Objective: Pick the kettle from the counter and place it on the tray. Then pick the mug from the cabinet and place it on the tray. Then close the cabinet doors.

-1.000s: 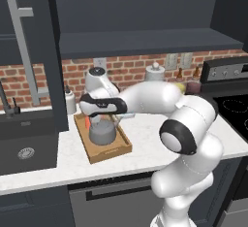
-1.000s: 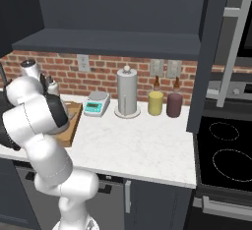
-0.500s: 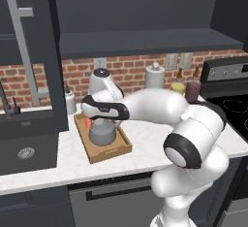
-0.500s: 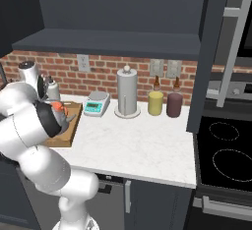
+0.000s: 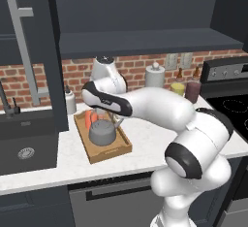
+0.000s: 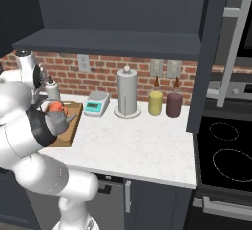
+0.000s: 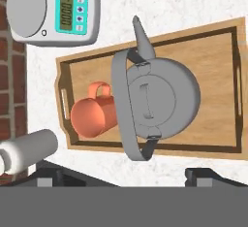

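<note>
- Kettle (image 7: pixel 157 102): squat, rounded, dark grey, arched handle tipped sideways, short spout, sitting on the wooden tray (image 7: pixel 213 41)
- Orange-red mug (image 7: pixel 94 114) touches its side
- Gripper (image 7: pixel 121 172) fingers spread wide above, holding nothing

The one readable marking is on the kitchen scale (image 7: pixel 51 10) at the upper left of the hand view: its teal display panel shows a row of dark digits that look like "0000", turned sideways to the frame. The small round buttons beside the display carry marks too small to read. Nothing else carries legible text.
</note>
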Tool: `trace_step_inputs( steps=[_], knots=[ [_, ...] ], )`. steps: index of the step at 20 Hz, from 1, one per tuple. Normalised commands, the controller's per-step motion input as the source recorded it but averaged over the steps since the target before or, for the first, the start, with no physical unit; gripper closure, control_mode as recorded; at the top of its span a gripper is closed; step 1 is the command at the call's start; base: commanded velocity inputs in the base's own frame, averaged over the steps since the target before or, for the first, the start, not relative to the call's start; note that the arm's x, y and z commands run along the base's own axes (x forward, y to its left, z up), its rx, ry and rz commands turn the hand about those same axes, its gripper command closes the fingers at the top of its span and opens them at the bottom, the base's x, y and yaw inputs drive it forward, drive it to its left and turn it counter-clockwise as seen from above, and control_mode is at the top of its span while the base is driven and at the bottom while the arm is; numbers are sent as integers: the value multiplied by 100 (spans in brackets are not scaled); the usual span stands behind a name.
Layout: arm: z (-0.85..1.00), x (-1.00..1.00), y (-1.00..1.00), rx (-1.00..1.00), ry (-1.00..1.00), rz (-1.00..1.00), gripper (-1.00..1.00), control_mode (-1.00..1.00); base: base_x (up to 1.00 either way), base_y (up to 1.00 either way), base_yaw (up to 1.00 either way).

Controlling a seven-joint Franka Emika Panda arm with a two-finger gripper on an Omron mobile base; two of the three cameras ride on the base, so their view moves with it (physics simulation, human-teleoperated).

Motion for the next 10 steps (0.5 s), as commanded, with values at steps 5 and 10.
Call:
trace_step_inputs(
  steps=[5,10],
  knots=[
    [40,-41,0,0,-1,0,-100,-100,0,0,0],
    [4,-80,0,0,0,1,-100,-100,0,0,0]
  ],
)
